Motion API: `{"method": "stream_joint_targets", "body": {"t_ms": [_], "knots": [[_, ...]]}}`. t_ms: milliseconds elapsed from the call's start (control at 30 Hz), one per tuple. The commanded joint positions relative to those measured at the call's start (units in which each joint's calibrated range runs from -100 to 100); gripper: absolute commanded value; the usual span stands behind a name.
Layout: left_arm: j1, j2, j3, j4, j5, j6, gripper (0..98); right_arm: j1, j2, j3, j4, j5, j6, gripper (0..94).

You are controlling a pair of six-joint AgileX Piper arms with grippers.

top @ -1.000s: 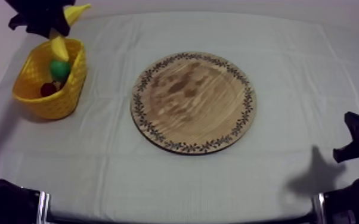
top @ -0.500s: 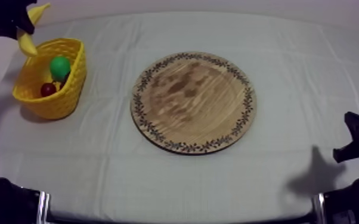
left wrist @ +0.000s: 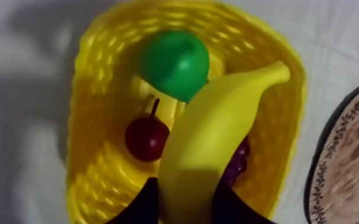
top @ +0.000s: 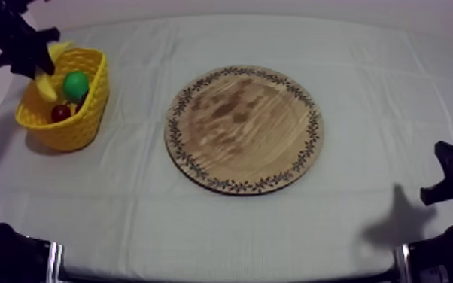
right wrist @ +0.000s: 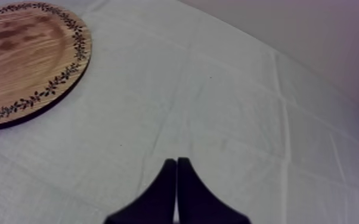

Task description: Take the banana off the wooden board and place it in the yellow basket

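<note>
The left gripper (left wrist: 185, 201) clasps the curved yellow toy banana (left wrist: 217, 131) over the yellow latticed basket (left wrist: 83, 89); the right gripper (right wrist: 176, 162), fingers pressed together on nothing, hangs near the round, pattern-rimmed wooden board (right wrist: 21, 59).

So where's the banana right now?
In the top view it's at the far left: my left gripper holds the banana over the yellow basket, just above the green pear and small red fruit inside.
</note>
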Motion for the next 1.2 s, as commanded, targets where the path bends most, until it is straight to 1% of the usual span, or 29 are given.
{"method": "stream_joint_targets", "body": {"t_ms": [0, 67, 133, 200, 300, 433, 500, 533, 600, 667, 800, 933, 1033, 1167], "knots": [[0.06, 2.22, 1.52, 0.31, -2.53, -0.46, 22.7, 0.02, 0.00, 0.01, 0.00, 0.00, 0.01, 0.3], [0.12, 4.05, 2.23, 0.50, -4.55, -0.91, 24.7, 0.02, 0.00, 0.01, 0.00, 0.00, 0.01, 0.3], [0.15, 5.54, 2.57, 0.61, -6.23, -1.42, 30.0, 0.02, 0.00, 0.01, 0.00, 0.00, 0.01, 0.3], [0.17, 6.59, 2.74, 0.58, -7.57, -2.00, 38.8, 0.02, 0.00, 0.01, 0.00, 0.00, 0.01, 0.3], [0.16, 7.30, 3.09, 0.43, -9.05, -2.94, 54.7, 0.02, 0.00, 0.01, 0.00, 0.00, 0.01, 0.3], [0.04, 6.94, 3.74, 0.40, -9.91, -3.67, 74.4, 0.02, 0.00, 0.01, 0.00, 0.00, 0.01, 0.3], [0.00, 6.19, 4.09, 0.35, -10.05, -3.79, 81.4, 0.02, 0.00, 0.01, 0.00, 0.00, 0.01, 0.3], [-0.01, 5.66, 4.24, 0.31, -10.09, -3.75, 83.3, 0.02, 0.00, 0.01, 0.00, 0.00, 0.01, 0.3], [-0.02, 4.15, 4.63, 0.20, -10.14, -3.47, 83.9, 0.02, 0.00, 0.01, 0.00, 0.00, 0.01, 0.3], [0.02, 2.05, 5.44, 0.07, -10.19, -2.97, 81.8, 0.02, 0.00, 0.01, 0.00, 0.00, 0.01, 0.3], [0.29, -4.21, 9.25, 0.00, -11.70, -2.17, 74.1, 0.02, 0.00, 0.01, 0.00, 0.00, 0.01, 0.3], [0.41, -12.89, 15.42, 0.52, -14.90, -1.81, 65.5, 0.02, 0.00, 0.01, 0.00, 0.00, 0.01, 0.3], [0.00, -20.64, 21.69, 1.52, -18.47, -2.35, 61.7, 0.02, 0.00, 0.01, 0.00, 0.00, 0.01, 0.3], [-1.15, -31.78, 31.00, 3.47, -24.47, -4.09, 54.4, 0.02, 0.00, 0.01, 0.00, 0.00, 0.01, 0.3]]}}
